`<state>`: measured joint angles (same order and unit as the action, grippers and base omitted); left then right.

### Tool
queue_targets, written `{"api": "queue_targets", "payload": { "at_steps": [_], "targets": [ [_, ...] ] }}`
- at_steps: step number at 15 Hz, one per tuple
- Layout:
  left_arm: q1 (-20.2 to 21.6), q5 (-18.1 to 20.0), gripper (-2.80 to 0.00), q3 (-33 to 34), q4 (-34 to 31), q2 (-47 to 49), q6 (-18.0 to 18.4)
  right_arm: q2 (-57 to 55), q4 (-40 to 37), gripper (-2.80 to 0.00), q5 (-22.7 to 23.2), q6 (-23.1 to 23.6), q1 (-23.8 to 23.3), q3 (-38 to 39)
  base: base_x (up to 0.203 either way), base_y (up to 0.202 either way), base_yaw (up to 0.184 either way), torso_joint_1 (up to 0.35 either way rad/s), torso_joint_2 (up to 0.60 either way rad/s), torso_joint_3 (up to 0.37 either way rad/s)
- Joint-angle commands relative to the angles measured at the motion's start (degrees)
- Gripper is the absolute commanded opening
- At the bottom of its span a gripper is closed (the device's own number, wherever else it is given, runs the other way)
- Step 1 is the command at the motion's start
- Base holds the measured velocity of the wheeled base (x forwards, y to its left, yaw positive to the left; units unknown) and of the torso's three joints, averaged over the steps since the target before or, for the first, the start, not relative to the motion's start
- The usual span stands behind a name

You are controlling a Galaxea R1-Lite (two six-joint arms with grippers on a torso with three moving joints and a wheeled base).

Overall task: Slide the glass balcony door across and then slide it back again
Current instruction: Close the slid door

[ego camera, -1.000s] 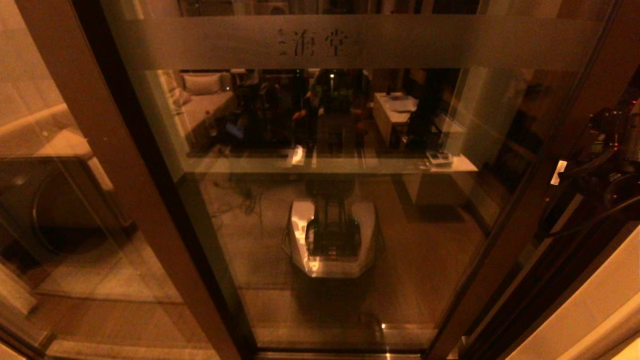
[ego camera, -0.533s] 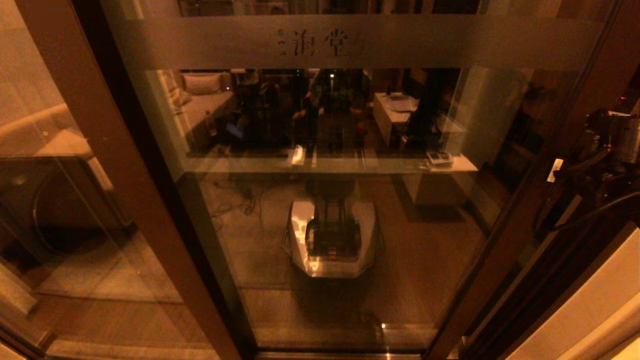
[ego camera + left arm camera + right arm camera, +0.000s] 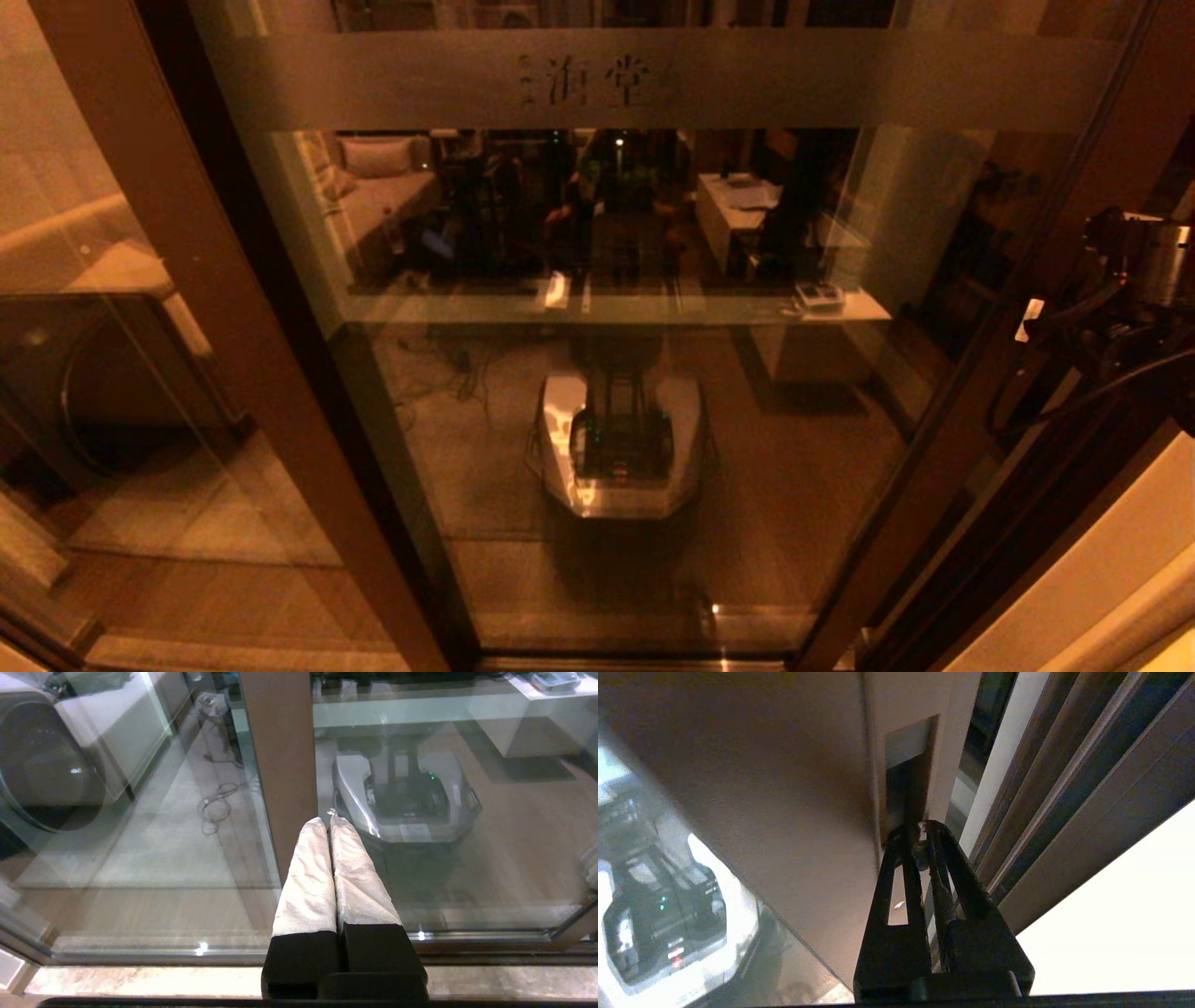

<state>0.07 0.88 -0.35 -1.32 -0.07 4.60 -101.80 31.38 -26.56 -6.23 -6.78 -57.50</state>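
Two brown posts frame the head view: the glass balcony door [image 3: 635,373] fills the middle, frosted band [image 3: 653,79] with faint characters near its top, robot base reflected in the pane. Right arm [image 3: 1120,299] sits at the door's right stile.

Left wrist view: left gripper [image 3: 330,823] hangs before the lighter brown post [image 3: 280,756], its wrapped fingers pressed together, holding nothing.

Right wrist view: right gripper [image 3: 915,835] has its tips at the slot handle [image 3: 908,774] in the stile, jaws nearly closed, nothing clamped between them.
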Motion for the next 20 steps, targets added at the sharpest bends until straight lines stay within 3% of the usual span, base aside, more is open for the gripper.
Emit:
{"api": "queue_targets", "payload": {
  "at_steps": [1, 8, 20],
  "targets": [
    [0.01, 0.00, -2.80, 0.00, 0.00, -0.01, 0.02, -1.41, 1.09, -2.80, -0.14, -0.05, -0.08, -0.61, 0.000, 0.000, 0.000, 0.000, 0.00, 0.000],
    [0.01, 0.00, -2.80, 0.00, 0.00, -0.01, 0.02, -2.01, 1.93, -2.80, -0.16, -0.10, -0.36, -1.04, 0.000, 0.000, 0.000, 0.000, 0.00, 0.000],
    [-0.07, 0.00, -2.80, 0.00, 0.00, -0.01, 0.00, -2.53, 1.71, -2.80, 0.20, 0.20, -5.06, -2.88, 0.000, 0.000, 0.000, 0.000, 0.00, 0.000]
  ]
}}
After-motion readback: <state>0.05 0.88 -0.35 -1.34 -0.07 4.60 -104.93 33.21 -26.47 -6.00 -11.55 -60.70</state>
